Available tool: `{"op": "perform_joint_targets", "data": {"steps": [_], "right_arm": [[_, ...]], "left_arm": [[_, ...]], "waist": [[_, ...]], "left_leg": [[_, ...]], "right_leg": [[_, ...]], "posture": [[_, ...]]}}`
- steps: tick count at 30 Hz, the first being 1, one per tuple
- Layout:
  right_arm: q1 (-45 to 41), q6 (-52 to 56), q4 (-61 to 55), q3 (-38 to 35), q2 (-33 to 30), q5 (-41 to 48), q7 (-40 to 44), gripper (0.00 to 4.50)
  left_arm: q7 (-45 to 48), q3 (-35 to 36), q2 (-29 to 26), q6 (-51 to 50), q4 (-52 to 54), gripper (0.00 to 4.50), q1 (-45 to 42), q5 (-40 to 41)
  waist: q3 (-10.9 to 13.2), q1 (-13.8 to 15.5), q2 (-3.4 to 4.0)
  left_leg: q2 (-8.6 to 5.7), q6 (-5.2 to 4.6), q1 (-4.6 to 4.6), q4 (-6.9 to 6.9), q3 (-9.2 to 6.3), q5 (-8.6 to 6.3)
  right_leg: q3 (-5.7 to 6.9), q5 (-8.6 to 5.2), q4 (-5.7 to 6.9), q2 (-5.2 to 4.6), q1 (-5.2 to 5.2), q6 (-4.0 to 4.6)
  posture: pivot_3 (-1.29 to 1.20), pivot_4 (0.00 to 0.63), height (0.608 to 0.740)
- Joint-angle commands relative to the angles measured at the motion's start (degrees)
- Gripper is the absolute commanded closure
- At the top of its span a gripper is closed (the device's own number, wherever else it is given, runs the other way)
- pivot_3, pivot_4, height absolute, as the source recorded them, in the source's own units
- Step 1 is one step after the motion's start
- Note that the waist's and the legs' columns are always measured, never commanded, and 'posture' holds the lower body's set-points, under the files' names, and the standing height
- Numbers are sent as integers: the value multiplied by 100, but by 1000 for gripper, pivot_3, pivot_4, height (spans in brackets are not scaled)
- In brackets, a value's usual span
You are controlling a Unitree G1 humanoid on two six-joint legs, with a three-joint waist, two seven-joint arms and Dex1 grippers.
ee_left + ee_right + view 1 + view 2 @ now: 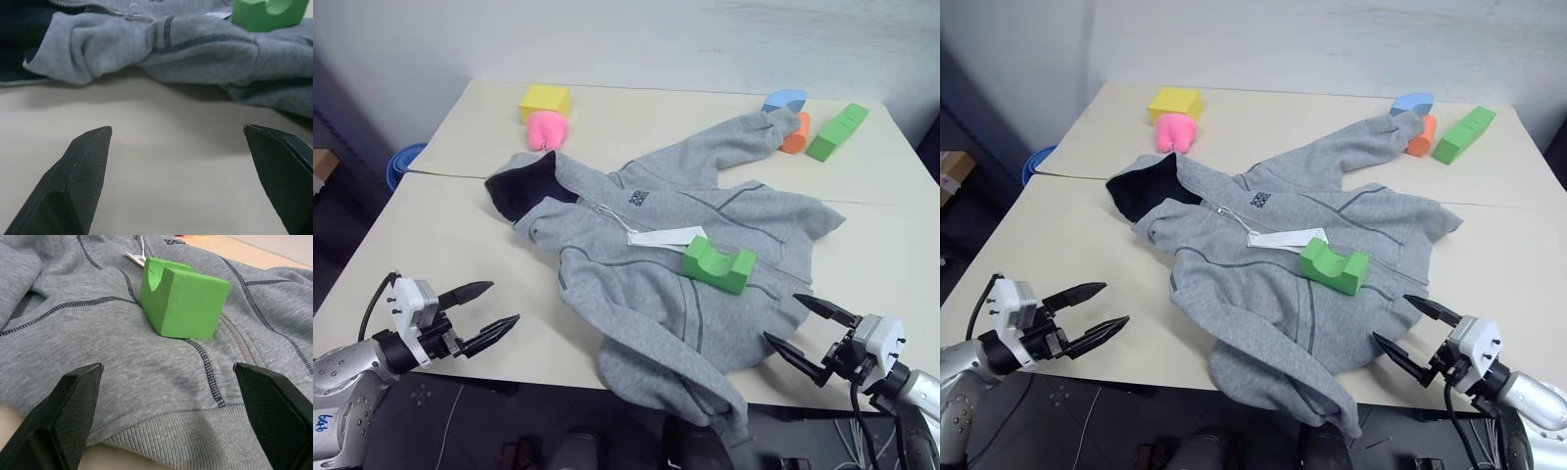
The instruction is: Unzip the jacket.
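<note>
My left gripper (481, 311) at lower left and right gripper (806, 332) at lower right are wide apart, holding nothing. The jacket (675, 264) lies mid-frame, still zipped. Nothing is done yet.

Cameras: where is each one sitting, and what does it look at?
Head eyes: look down at the jacket on the table; left gripper and right gripper show, open.
Left wrist: faces the jacket's folds between its fingers.
Right wrist: faces the hem.
Shared: green block.
</note>
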State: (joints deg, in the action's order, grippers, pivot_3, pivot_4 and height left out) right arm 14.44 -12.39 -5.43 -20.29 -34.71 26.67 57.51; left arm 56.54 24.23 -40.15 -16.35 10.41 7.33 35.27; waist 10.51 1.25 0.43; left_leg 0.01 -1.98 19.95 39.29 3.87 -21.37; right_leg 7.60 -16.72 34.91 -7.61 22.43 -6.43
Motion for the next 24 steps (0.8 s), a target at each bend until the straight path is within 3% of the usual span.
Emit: {"op": "perform_joint_targets", "data": {"steps": [1, 7, 12, 17, 23, 24], "right_arm": [[-204, 543, -717, -74, -150, 378, -265, 61], [-1103, 2137, -1101, 85, -877, 693, -506, 61], [-2069, 3015, -443, 502, -1251, 608, -357, 61], [-2939, 3800, 435, 1214, -1233, 563, 140, 61], [-3718, 3609, 1451, 1807, -837, 240, 679, 61], [-3807, 3319, 1606, 1818, -723, 120, 683, 225]], "left_arm": [[114, -223, -156, -472, 527, 0, -441, 515], [82, -819, -113, -1006, 1128, 0, -875, 772], [-5, -1130, 3, -1080, 1232, 0, -1126, 736], [88, -1290, -8, -1140, 1290, 0, -1225, 754], [73, -1339, 57, -1062, 1197, 0, -1358, 678], [73, -1345, 70, -1040, 1183, 0, -1372, 658]], "waist": [[0, 0, 1], [2, -30, 3], [2, -14, 3], [2, -1, 3], [2, -8, 3], [2, -6, 3]], "left_leg": [[0, 0, 0, 2, 0, 0], [4, 4, 5, 26, -5, -4], [6, 4, 17, 35, -6, -3], [3, 0, 24, 45, -9, -4], [1, -1, 29, 52, -9, -4], [2, -1, 29, 53, -10, -4]], "right_leg": [[-1, 0, 3, 0, 1, 0], [-4, 0, 13, 2, 0, 1], [3, -3, 12, 9, 5, 5], [6, -2, 15, 6, 5, 5], [11, -2, 13, 7, 6, 4], [12, -2, 15, 7, 6, 4]], "posture": [[0, 150, 740], [0, 150, 740], [0, 150, 740], [0, 150, 740], [0, 150, 740], [0, 150, 740]]}}
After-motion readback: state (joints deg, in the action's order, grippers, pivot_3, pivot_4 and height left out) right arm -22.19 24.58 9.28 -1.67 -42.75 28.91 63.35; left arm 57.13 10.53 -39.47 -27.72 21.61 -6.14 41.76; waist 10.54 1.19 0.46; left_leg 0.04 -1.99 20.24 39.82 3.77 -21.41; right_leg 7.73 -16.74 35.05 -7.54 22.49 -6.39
